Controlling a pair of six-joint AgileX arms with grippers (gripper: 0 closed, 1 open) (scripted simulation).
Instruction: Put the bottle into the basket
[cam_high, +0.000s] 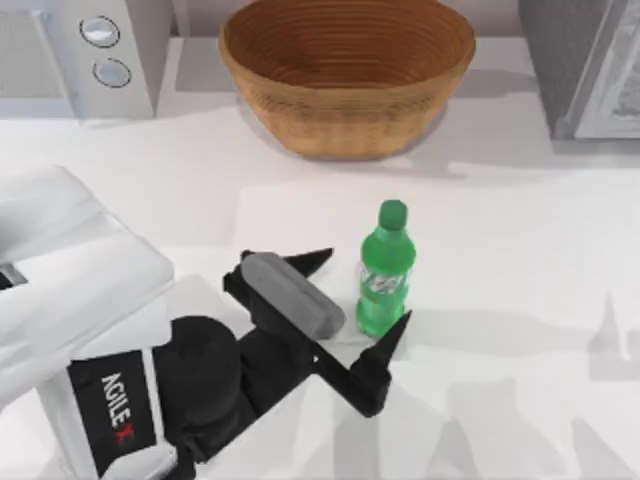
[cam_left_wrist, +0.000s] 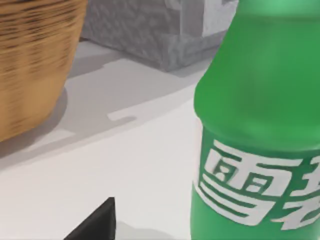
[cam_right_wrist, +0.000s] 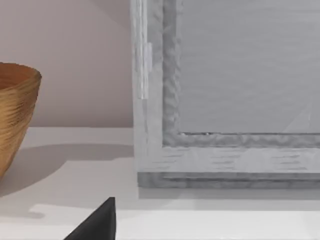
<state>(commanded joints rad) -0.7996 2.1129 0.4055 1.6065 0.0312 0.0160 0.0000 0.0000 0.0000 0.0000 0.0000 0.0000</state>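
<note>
The green bottle (cam_high: 385, 268) stands upright on the white table, its cap towards the basket. The tan woven basket (cam_high: 345, 70) sits at the back centre, well beyond the bottle. My left gripper (cam_high: 367, 287) is open at table height, with one black finger (cam_high: 310, 262) to the bottle's left and the other near its base on the right. In the left wrist view the bottle (cam_left_wrist: 260, 125) looms close, the basket (cam_left_wrist: 30, 60) stands farther off, and one fingertip (cam_left_wrist: 97, 222) shows. The right wrist view holds the basket's side (cam_right_wrist: 15, 115) and a dark part of my right gripper (cam_right_wrist: 97, 222).
A white appliance with two round knobs (cam_high: 100, 50) stands at the back left. A grey box-shaped appliance (cam_high: 580, 60) stands at the back right, also seen as the grey appliance (cam_right_wrist: 225, 100) close in the right wrist view. White table (cam_high: 520, 300) stretches to the bottle's right.
</note>
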